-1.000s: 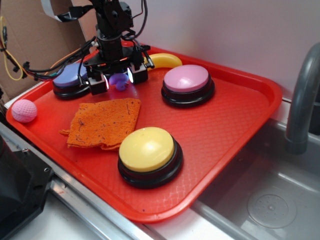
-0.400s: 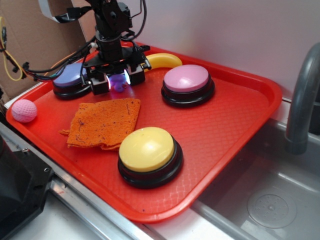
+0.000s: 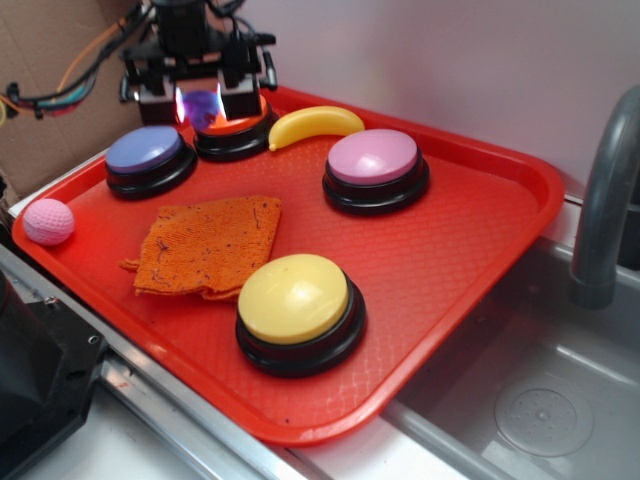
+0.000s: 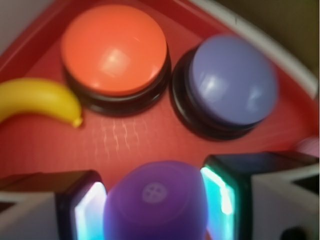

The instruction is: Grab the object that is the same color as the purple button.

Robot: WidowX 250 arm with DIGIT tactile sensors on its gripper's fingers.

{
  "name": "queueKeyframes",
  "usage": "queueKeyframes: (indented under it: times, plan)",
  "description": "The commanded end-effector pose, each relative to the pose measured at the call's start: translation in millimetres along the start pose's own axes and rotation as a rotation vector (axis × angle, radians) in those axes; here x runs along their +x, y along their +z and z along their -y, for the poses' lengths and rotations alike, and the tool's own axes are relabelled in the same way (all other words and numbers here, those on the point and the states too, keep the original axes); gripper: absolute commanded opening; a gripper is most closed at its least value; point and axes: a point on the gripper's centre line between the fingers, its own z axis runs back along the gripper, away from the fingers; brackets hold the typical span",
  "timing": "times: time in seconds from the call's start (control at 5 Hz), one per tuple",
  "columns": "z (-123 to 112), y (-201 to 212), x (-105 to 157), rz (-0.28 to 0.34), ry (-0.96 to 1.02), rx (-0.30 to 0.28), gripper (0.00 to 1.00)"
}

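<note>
My gripper (image 3: 198,103) is shut on the small purple figurine (image 3: 199,104) and holds it lifted above the back left of the red tray (image 3: 460,250), in front of the orange button (image 3: 232,132). In the wrist view the purple figurine (image 4: 155,200) fills the gap between my two lit fingers (image 4: 220,197), its round underside facing the camera. The purple button (image 3: 148,152) sits on the tray just in front and left of the gripper; it also shows in the wrist view (image 4: 232,82).
A yellow banana (image 3: 312,124), pink button (image 3: 374,160), yellow button (image 3: 294,300) and orange cloth (image 3: 208,246) lie on the tray. A pink dimpled ball (image 3: 47,221) sits at the tray's left corner. A sink and grey faucet (image 3: 605,200) are to the right.
The gripper closed on the purple figurine, then rose almost straight up with it.
</note>
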Motion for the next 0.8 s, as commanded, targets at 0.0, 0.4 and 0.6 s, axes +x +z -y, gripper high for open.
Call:
queueKeyframes:
  times: [0.0, 0.4, 0.6]
  plan:
    - [-24.4, 85.6, -4.5, 0.017, -0.336, -0.181, 0.0]
    - [-32.9, 91.9, -23.9, 0.011, -0.389, -0.252, 0.0]
    - [-33.3, 85.7, -14.0, 0.007, -0.333, -0.219, 0.0]
